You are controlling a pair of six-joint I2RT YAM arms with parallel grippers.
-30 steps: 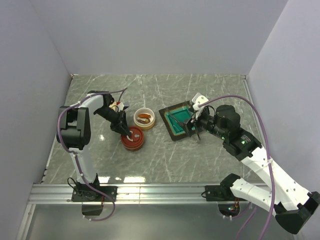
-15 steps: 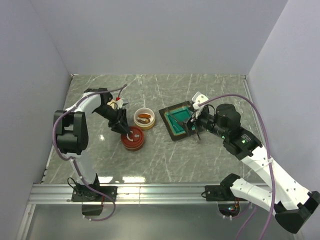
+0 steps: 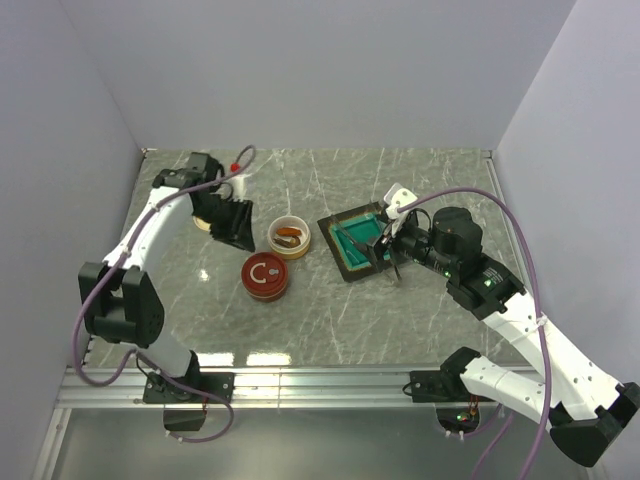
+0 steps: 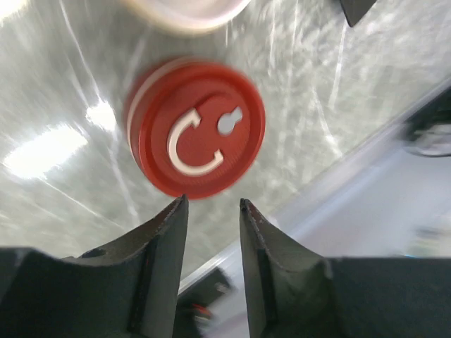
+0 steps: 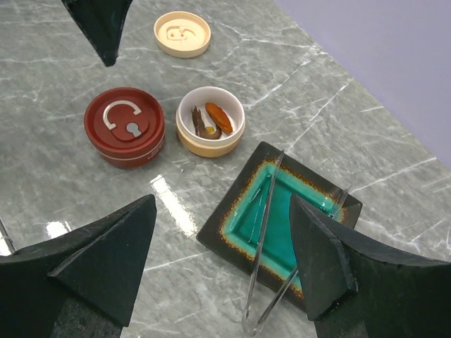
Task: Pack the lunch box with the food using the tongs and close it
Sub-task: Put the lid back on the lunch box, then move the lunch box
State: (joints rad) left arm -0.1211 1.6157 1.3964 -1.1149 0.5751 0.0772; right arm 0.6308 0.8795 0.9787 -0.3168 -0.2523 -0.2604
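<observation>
Looking down from above, the red lidded tier (image 3: pixel 265 276) sits shut on the desk (image 3: pixel 420 180). The open cream bowl (image 3: pixel 289 237) is just beside it, and the cream lid (image 3: pixel 203 222) lies apart, by the left end effector (image 3: pixel 240 232). The right end effector (image 3: pixel 390 262) hovers at the teal tray (image 3: pixel 338 262). I judge one tier finished and the bowl next: more food, or its lid.

From the left wrist, the jaws stand slightly parted with nothing between them, above the red tier. The picture is blurred, and the bowl is cut off at the top edge.

From the right wrist, the jaws are spread wide and empty. The tongs (image 5: pixel 262 232) lie untouched across the tray, joined end nearest, so a descent and squeeze there would come first. The food (image 5: pixel 218 118) in the bowl shows an orange-red piece and a dark one. Any other pieces are not visible, and what the red tier holds is hidden.
</observation>
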